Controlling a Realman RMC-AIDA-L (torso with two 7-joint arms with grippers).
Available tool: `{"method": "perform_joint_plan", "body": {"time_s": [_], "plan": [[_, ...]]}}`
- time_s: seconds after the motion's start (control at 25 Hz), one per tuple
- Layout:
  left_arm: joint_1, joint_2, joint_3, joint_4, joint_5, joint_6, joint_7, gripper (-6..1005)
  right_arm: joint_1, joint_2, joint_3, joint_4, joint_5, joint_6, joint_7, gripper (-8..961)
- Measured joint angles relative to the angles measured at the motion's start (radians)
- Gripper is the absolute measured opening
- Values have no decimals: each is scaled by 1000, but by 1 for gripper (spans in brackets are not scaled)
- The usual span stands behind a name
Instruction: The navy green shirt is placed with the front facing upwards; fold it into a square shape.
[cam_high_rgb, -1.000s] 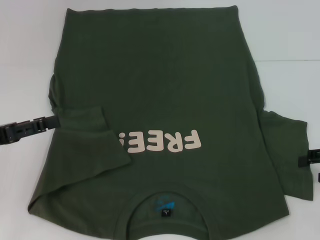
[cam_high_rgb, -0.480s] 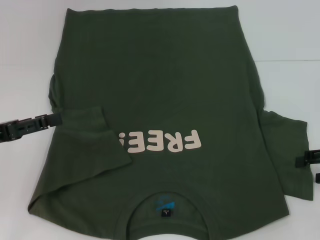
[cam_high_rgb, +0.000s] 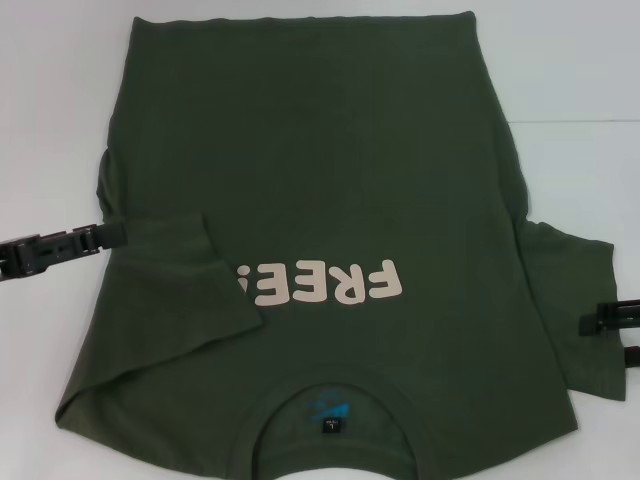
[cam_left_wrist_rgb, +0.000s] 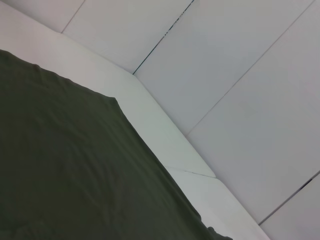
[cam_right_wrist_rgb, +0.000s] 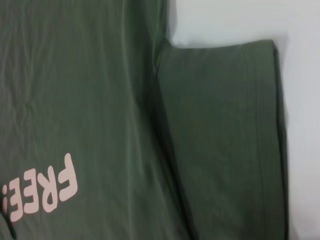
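The navy green shirt (cam_high_rgb: 320, 170) lies flat on the white table (cam_high_rgb: 50, 100), collar (cam_high_rgb: 330, 385) nearest me and the pale "FREE!" lettering (cam_high_rgb: 320, 284) upside down. Its left sleeve (cam_high_rgb: 180, 270) is folded in over the body. The right sleeve (cam_high_rgb: 575, 300) lies spread out flat, and shows as a sleeve (cam_right_wrist_rgb: 225, 135) beside the lettering (cam_right_wrist_rgb: 45, 192) in the right wrist view. My left gripper (cam_high_rgb: 120, 236) reaches in at the shirt's left edge, by the folded sleeve. My right gripper (cam_high_rgb: 605, 340) stands open over the right sleeve's outer edge. The left wrist view shows only shirt cloth (cam_left_wrist_rgb: 75, 165), table and the wall beyond.
White table surface surrounds the shirt on the left, right and far side, with a seam line (cam_high_rgb: 570, 121) at the far right. A pale wall of panels (cam_left_wrist_rgb: 240, 75) rises beyond the table edge in the left wrist view.
My right gripper has moved left, further over the right sleeve. My left gripper has edged slightly right toward the shirt. The shirt itself has not shifted.
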Motion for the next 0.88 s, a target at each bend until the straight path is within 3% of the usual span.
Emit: {"method": "perform_joint_plan", "body": {"time_s": [0.88], "plan": [[-6,0,0,0,0,-11,1,889,-10,3,0,48,78,28,-13,870]]}}
